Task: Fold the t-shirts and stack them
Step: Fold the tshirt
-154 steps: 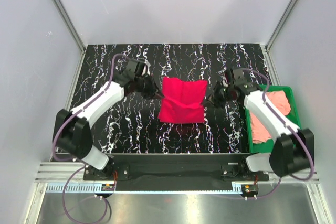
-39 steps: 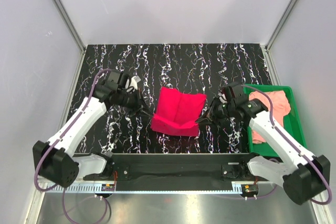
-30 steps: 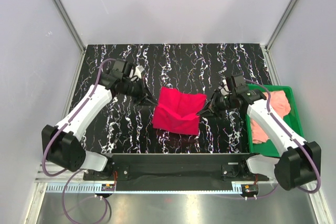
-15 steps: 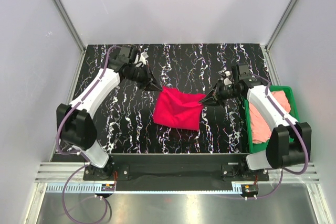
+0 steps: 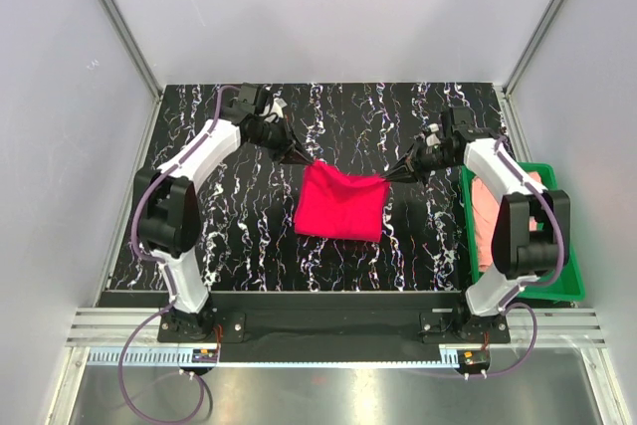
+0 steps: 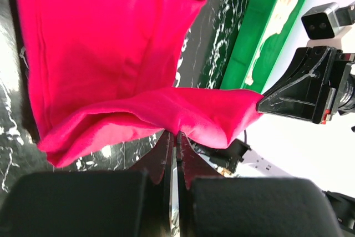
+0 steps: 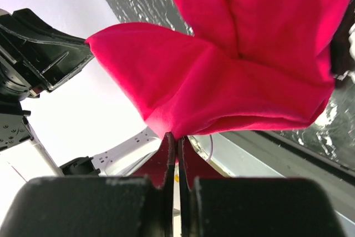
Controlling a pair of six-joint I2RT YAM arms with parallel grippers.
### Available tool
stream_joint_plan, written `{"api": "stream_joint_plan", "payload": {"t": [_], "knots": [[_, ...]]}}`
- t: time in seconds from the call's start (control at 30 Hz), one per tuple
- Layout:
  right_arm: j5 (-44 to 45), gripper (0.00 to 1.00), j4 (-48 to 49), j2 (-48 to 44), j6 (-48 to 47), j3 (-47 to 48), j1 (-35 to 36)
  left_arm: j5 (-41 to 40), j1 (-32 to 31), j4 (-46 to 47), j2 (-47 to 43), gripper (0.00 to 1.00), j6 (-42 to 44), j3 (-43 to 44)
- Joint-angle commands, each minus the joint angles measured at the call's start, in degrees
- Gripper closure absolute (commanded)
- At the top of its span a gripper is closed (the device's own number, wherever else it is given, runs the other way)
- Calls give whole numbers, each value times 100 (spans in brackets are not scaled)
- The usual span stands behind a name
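1. The left gripper [image 5: 309,161] is pinching fully shut on one far corner of the red t-shirt [image 5: 340,204], with cloth bunching right at its fingertips.
2. The right gripper [image 5: 390,178] is clamping just as tightly on the opposite far corner, directly across from the left one.
3. The shirt's far edge is stretching between the two sets of tips. The rest is draping down and back from them toward the arm bases, and its near part is apparently resting on the black marbled table [image 5: 229,236].
4. The pale pink t-shirt [image 5: 483,221] is lying in the green tray [image 5: 532,170], out to the side of the right gripper and behind its tips, under that arm.
5. The step in hand is probably laying this edge over to make a fold. Doing it well is calling for both tips travelling level and at the same pace, with the span between them staying taut but not overstretched. It also means lowering until the corners are sitting square over the cloth beneath before letting go.
6. The right arm is covering much of the tray and the pink shirt.
7. Neither wrist view is showing how many layers each pinch is catching, and both are cutting off the shirt's near hem.
8. The sagging fold between the grippers is hiding the creases underneath.
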Motion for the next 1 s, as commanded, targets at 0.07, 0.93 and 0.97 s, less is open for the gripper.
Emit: {"api": "stream_joint_plan", "payload": {"t": [0.07,0.93,0.97], "knots": [[-222,100,266,467,-257,458,-115,255,152,683,359,100,-202,486],[207,99,452,1488,-327,1100,-343,747,345,1571,2003,99,-510,1480],[243,99,443,1479,-310,1056,-343,747,345,1553,2038,98,-510,1550]]}}
